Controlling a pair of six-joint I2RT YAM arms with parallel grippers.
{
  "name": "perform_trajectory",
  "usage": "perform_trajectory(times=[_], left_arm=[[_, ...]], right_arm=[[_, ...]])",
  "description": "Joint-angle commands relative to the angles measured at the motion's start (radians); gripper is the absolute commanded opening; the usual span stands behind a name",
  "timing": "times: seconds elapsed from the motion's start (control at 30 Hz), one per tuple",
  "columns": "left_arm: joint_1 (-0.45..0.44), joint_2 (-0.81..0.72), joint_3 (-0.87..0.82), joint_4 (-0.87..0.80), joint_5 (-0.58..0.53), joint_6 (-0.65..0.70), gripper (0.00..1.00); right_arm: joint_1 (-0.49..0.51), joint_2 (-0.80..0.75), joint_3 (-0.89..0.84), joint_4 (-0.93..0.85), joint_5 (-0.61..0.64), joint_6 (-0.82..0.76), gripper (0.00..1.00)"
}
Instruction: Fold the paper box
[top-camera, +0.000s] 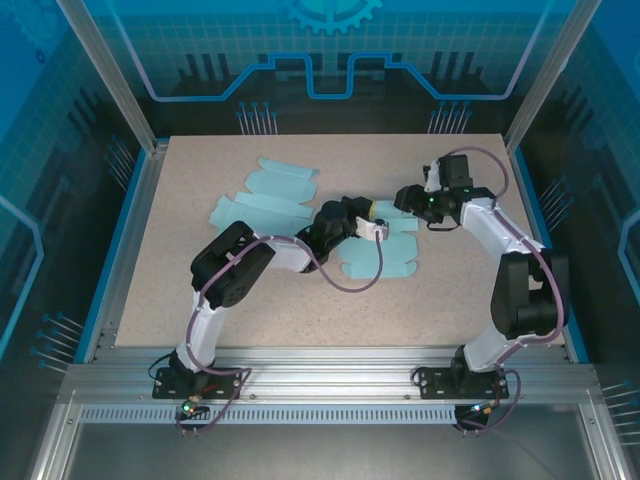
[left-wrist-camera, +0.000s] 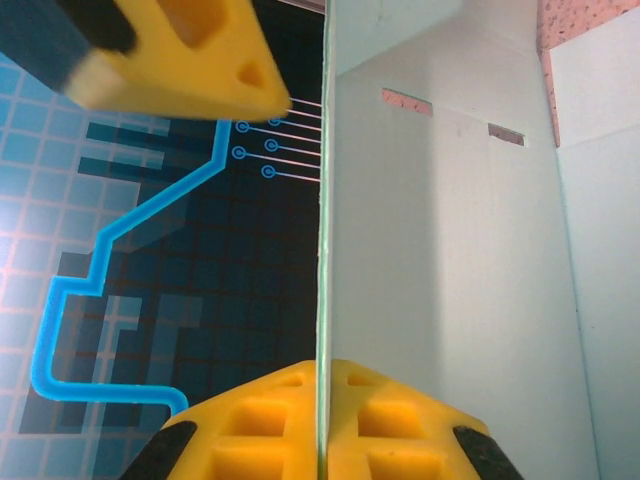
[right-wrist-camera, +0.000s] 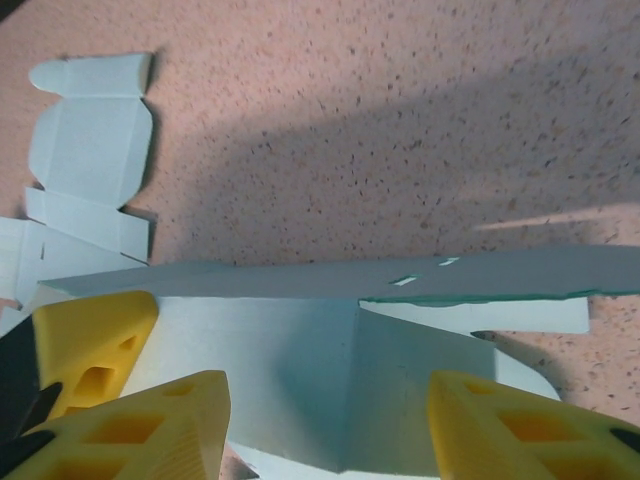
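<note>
on the speckled table (top-camera: 200, 300) the box (top-camera: 385, 262) lies mostly flat, one flap (right-wrist-camera: 300, 280) raised. left hand (top-camera: 372, 228) is clamped on this flap, right hand (right-wrist-camera: 325, 385) apart beside it. most folds remain, i think.

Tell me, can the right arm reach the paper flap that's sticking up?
Probably yes. The right gripper is open right beside the raised flap, nothing between them; the left gripper pinches the flap's other end.

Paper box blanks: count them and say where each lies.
1. The blank stretches from the left to mid-table, its flap held by the left gripper, with the right gripper open beside it. The arms may hide more.
</note>
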Motion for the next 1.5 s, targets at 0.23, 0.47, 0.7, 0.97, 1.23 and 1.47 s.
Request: perform_trajectory(times=[0.23, 0.47, 0.7, 0.97, 1.23, 1.47], left_arm=[[-0.009, 0.043, -0.016, 0.053, -0.009, 0.009, 0.1], [-0.01, 0.036, -0.024, 0.053, -0.007, -0.017, 0.21], [-0.009, -0.041, -0.049, -0.048, 0.052, -0.145, 0.39], [0.003, -0.127, -0.011, -0.239, 0.098, -0.345, 0.52], [0.005, -0.12, 0.003, -0.266, 0.07, -0.329, 0.32], [0.003, -0.09, -0.012, -0.138, 0.037, -0.253, 0.12]], right_arm=[[0.019, 0.052, 0.014, 0.082, -0.029, 0.067, 0.5], [0.019, 0.084, 0.023, 0.088, -0.013, 0.079, 0.36], [0.015, 0.1, 0.02, 0.087, -0.004, 0.073, 0.29], [0.01, 0.1, 0.018, 0.083, -0.003, 0.061, 0.28], [0.01, 0.098, -0.002, 0.102, -0.005, 0.057, 0.28], [0.01, 0.107, 0.0, 0.106, -0.01, 0.059, 0.28]])
